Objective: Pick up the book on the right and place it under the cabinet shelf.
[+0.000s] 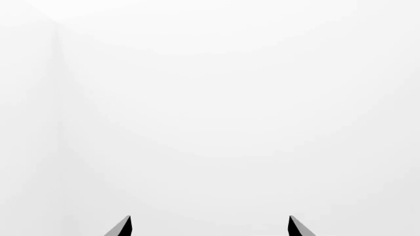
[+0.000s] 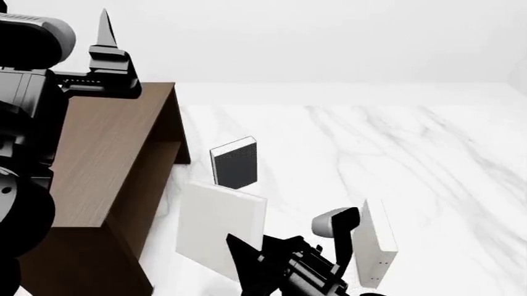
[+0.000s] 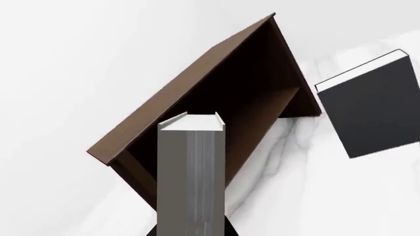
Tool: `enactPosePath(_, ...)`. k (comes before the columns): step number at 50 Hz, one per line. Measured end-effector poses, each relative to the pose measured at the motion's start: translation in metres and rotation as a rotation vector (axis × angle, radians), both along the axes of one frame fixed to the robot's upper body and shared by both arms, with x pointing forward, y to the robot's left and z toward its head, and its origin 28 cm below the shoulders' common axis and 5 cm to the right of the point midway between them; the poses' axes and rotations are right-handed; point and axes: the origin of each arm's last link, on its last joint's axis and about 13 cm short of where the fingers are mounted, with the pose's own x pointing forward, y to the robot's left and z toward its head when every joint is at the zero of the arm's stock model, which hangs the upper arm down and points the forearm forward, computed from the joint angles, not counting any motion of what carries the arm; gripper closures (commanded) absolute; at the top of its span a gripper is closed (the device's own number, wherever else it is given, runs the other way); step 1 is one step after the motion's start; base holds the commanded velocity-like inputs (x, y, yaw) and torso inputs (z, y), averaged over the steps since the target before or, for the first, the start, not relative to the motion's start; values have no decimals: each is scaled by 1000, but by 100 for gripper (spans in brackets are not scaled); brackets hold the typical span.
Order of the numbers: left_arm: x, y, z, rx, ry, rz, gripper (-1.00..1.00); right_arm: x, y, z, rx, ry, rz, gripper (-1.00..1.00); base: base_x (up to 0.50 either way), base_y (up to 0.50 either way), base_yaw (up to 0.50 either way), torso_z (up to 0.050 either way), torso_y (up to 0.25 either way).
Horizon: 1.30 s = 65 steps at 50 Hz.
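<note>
White marble table (image 2: 411,154), plain white walls, brown cabinet shelf (image 2: 107,160)

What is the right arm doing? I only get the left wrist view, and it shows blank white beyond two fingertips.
Observer: The right gripper is shut on the off-white book.
Operator: Where is that relative to the cabinet?
Observer: The right wrist view shows the book's edge facing the open front of the cabinet shelf, not yet inside.
Operator: And my left arm?
Observer: In the head view the left gripper is raised above the cabinet's top, open and holding nothing.
</note>
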Motion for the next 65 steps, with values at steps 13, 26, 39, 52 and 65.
enactPosePath(13, 0, 0, -1, -2, -1, 0, -100, 9, 8, -21, 66, 98, -14, 100, 0, 0, 0, 0, 1)
enactPosePath(26, -1, 1, -1, -3, 0, 1, -100, 18, 19, -35, 97, 160, -9, 100, 0, 0, 0, 1, 2)
enactPosePath(39, -1, 1, 0, -2, -2, 2, -100, 27, 29, -45, 103, 198, 3, 100, 0, 0, 0, 0, 1)
enactPosePath(52, -1, 1, 0, -2, -1, 1, -100, 39, 37, -60, 83, 237, -5, 100, 0, 0, 0, 0, 1)
enactPosePath(65, -1, 1, -2, -1, 5, 1, -100, 51, 43, -77, 70, 273, -23, 100, 0, 0, 0, 1, 2)
